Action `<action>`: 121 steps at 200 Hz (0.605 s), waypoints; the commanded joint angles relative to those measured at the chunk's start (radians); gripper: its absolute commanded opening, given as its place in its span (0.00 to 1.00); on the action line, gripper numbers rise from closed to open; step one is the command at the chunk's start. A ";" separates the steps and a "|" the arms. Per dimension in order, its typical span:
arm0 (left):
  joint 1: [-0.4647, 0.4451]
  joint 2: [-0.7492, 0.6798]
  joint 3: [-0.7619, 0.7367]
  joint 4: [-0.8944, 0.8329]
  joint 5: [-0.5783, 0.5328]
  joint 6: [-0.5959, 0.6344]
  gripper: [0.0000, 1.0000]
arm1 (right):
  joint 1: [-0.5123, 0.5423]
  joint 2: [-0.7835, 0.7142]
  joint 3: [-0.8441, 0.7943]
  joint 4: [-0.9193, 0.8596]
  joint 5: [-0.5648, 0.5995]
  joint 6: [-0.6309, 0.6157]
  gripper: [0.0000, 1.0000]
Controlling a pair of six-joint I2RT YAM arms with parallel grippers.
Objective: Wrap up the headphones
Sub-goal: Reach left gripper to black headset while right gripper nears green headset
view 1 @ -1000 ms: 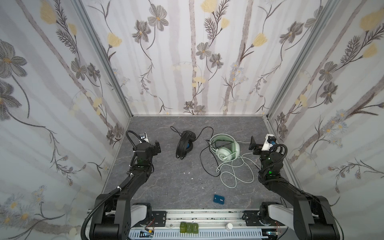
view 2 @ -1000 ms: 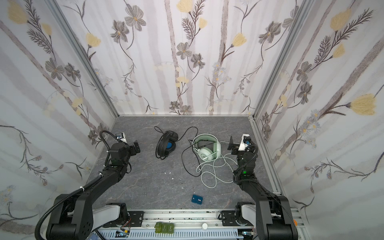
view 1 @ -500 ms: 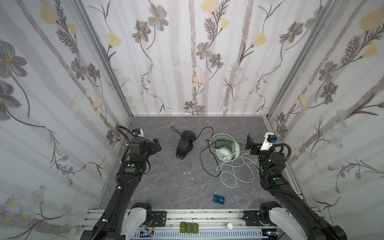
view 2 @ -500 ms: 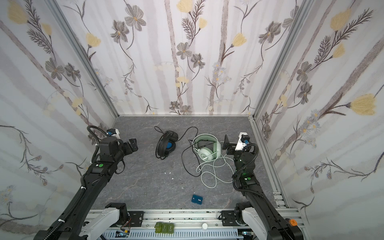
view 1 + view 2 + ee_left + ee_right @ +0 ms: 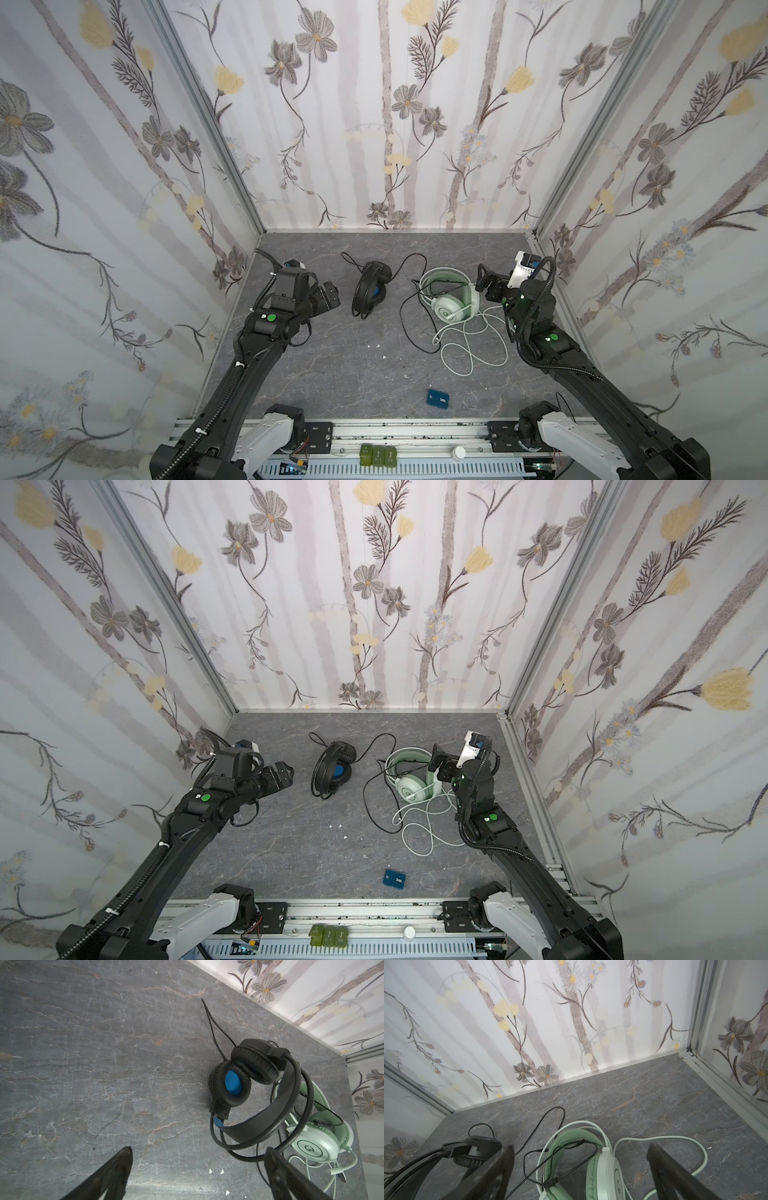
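The black headphones (image 5: pixel 371 289) (image 5: pixel 332 771) lie on the grey table with a blue inner ear pad (image 5: pixel 232 1082) showing. Their black cable (image 5: pixel 557 1107) runs over the headband of the mint-green headphones (image 5: pixel 451 305) (image 5: pixel 413 785) to the right. The pale cable (image 5: pixel 660 1137) lies in loose loops beside and in front of that headset. My left gripper (image 5: pixel 328 294) (image 5: pixel 199 1149) hovers open just left of the black headset, holding nothing. On the mint headset's right, just above it, my right gripper (image 5: pixel 484 282) (image 5: pixel 580 1147) also stands open and holds nothing.
A small blue box (image 5: pixel 437 399) lies near the table's front edge. A few white crumbs (image 5: pixel 374 345) dot the middle. Flowered walls close in the table on three sides, with the right wall (image 5: pixel 737 1076) close to my right arm. Green blocks (image 5: pixel 377 454) sit on the front rail.
Both arms have risen and reached inward: the left gripper moved right toward the black headset, the right gripper moved left toward the mint one. Both stayed open.
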 commanded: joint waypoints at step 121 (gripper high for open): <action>-0.159 0.267 0.169 -0.102 -0.190 -0.006 1.00 | 0.161 0.293 0.271 -0.174 0.004 0.140 1.00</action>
